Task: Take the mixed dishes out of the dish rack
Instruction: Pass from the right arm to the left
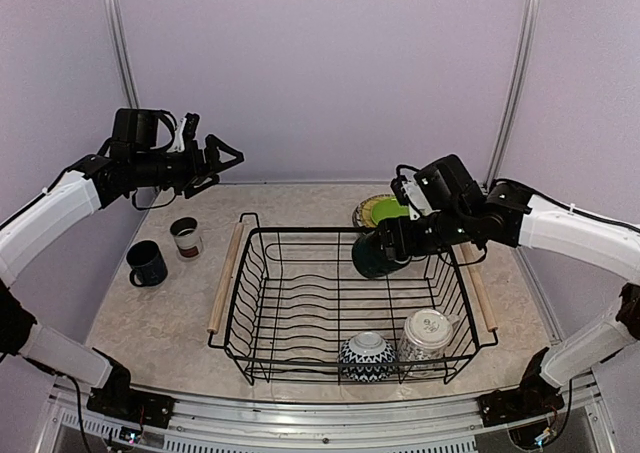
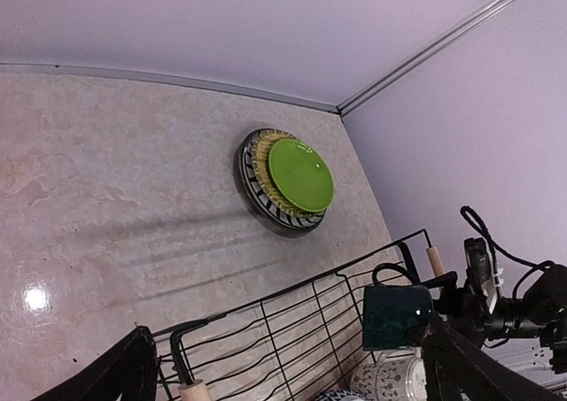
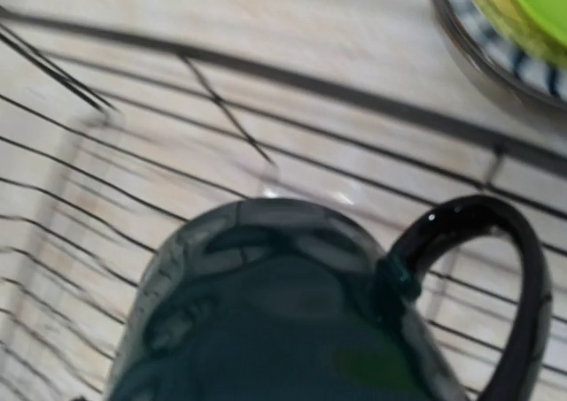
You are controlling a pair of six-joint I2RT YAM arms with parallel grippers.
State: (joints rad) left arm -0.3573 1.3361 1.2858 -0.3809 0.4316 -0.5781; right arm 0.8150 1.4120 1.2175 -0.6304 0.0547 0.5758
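1. Top view: my right gripper (image 1: 393, 243) is clamped on the teal mug (image 1: 374, 257), which hangs over the far right part of the dish rack (image 1: 300, 230). I can't read the mug's axis here. My left gripper (image 1: 226, 161) is spread wide, high up to the left of the rack.
2. Left wrist: the mug's handle loops off its upper side. This view also shows the lime-green plate (image 2: 299, 174) stacked on two others.
3. Right wrist: the mug fills the frame, its long axis running away from the lens and its handle to the right. The fingers are hidden.
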